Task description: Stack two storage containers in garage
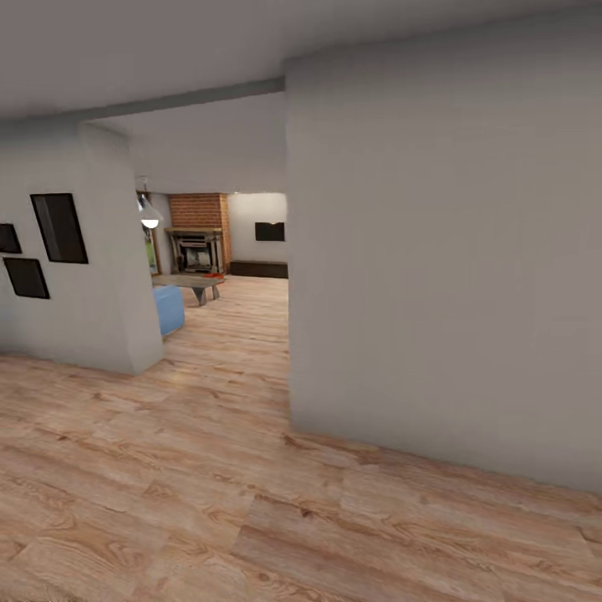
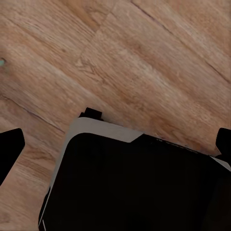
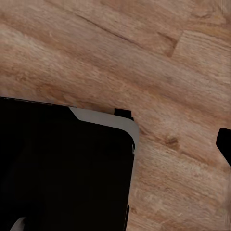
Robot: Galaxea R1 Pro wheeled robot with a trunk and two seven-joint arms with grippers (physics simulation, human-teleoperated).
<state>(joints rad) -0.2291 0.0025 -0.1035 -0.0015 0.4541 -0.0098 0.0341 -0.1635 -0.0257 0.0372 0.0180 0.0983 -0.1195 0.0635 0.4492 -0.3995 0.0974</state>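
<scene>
The two storage containers are out of view, and so is the garage with its floor. Through a hallway opening I see the living room (image 1: 219, 276) far ahead, with a red-brick fireplace (image 1: 199, 242) and a blue sofa (image 1: 168, 308). My left gripper (image 2: 116, 144) hangs over light wood planks. Its black fingertips (image 2: 9, 149) stand wide apart with nothing between them, so it is open. One fingertip (image 3: 225, 144) of my right gripper (image 3: 115, 144) sits at the picture's edge, also over planks, and nothing is held.
A pale grey wall (image 1: 443, 276) juts out close on the right. A wall corner (image 1: 125, 276) with dark frames (image 1: 58, 227) stands on the left. Between them the wood-plank floor (image 1: 242, 334) runs toward a low table (image 1: 194, 284). My black base (image 2: 130, 187) shows below the left gripper.
</scene>
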